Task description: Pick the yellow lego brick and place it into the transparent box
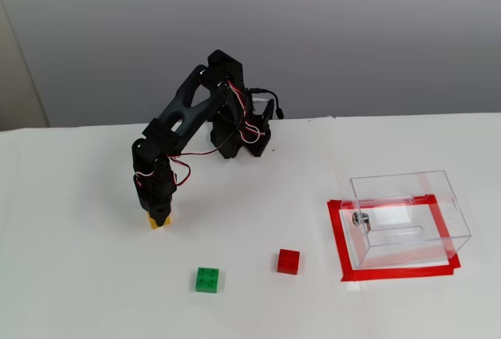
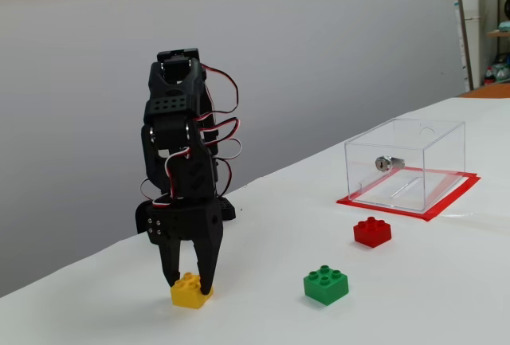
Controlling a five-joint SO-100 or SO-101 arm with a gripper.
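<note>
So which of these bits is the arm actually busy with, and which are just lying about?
Part of the job:
- yellow lego brick, between the gripper fingers
- transparent box, on the red tape

Just lying about:
- green brick
- red brick

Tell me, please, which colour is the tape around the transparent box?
Red. The tape frames the transparent box on the table, clearest in the higher fixed view.

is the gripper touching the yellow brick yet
Touching. In a fixed view from the side, the gripper straddles the yellow lego brick, both fingers pressed against its sides with no gap visible.
</note>
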